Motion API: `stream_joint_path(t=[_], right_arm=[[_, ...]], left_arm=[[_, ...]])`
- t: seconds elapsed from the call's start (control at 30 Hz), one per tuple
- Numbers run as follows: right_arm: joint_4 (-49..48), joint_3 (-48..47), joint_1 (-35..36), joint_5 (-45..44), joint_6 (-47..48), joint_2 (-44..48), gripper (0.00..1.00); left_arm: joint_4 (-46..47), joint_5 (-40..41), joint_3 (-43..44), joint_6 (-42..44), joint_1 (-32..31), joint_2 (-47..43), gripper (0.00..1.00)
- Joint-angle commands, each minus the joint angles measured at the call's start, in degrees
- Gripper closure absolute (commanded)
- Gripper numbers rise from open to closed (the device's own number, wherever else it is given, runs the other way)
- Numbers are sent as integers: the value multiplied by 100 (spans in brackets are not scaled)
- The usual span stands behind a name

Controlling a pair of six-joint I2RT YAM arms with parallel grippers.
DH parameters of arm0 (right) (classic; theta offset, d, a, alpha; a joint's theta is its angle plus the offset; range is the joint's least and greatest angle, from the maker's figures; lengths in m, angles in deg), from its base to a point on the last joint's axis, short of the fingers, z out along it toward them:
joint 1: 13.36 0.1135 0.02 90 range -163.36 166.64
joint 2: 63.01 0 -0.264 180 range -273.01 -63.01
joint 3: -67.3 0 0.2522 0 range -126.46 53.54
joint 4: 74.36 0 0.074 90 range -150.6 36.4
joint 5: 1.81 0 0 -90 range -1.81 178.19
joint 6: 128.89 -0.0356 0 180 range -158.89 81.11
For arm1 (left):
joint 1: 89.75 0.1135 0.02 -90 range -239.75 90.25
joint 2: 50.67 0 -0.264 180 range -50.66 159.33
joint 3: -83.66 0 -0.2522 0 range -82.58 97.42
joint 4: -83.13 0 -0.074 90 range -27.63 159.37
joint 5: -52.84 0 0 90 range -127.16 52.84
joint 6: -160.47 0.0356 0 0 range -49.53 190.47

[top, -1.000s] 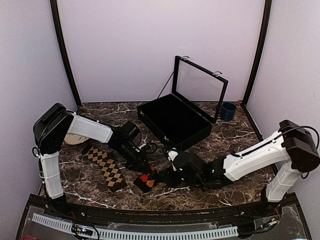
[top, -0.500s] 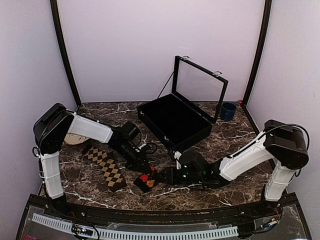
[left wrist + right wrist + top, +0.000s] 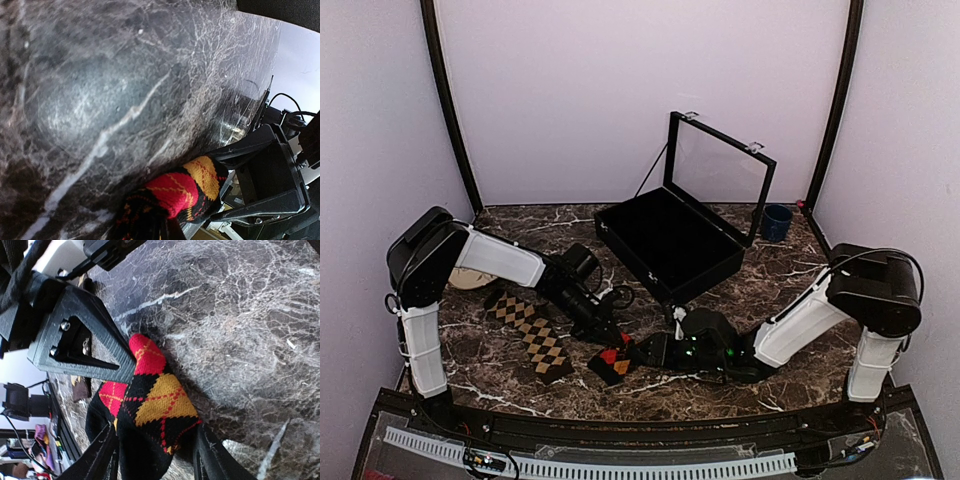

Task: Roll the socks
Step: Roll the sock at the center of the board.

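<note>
Overhead view of a dark marble table (image 3: 790, 275) where two white-and-black robot arms meet near the front edge. Between them lies a black argyle fabric sock with red-and-orange diamonds (image 3: 613, 362), bunched into a small bundle.

The left gripper (image 3: 613, 340) is pinched tight on the sock's red end, apparently anchoring it so the cloth cannot slide. The right gripper (image 3: 642, 352) sits low on the opposite side. Its wrist view shows its fingers (image 3: 103, 452) set fairly wide, with the bundle filling the gap and touching both. That hold looks suited to turning the roll.

A second black argyle fabric sock with tan diamonds (image 3: 532, 335) lies flat and unrolled beside the left arm. An open black case with a glass lid (image 3: 665, 245) stands behind.
</note>
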Motion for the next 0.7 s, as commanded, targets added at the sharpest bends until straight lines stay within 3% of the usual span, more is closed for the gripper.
stream_joint_path(t=[0.0,0.33,0.67], right_arm=[[-421,110,-39,9,-409,-249,54],[-632,118,-38,109,-674,-474,66],[-886,105,-47,137,-682,-580,94]], left_arm=[[-405,784,-316,5,-60,434,95],[-149,636,-410,-193,-62,451,95],[-28,572,-447,-343,-59,453,96]])
